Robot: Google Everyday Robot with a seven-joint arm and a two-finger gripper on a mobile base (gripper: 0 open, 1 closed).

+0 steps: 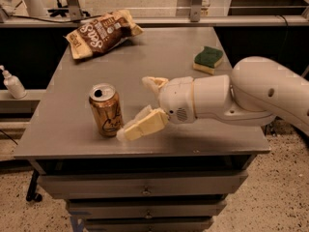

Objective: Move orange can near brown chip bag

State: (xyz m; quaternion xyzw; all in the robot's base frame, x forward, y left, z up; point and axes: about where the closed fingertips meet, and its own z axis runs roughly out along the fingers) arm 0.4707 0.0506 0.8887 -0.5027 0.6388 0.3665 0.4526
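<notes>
The orange can (106,111) stood upright on the table (58,129); we had our gripper (134,108) just right of it, fingers spread apart, the brown chip bag (101,32) well behind.

A grey counter (207,134) with drawers (145,190) stands on speckled floor (275,202); a metal rail (169,21) runs behind it under warm, dim light. The hand (135,108) hangs over the counter's front half.

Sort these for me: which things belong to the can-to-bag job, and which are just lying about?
Job: can, front left on the table; chip bag, back left; tool, open, just right of the can.
Lying about: sponge, back right; bottle, off the table's left edge.
</notes>
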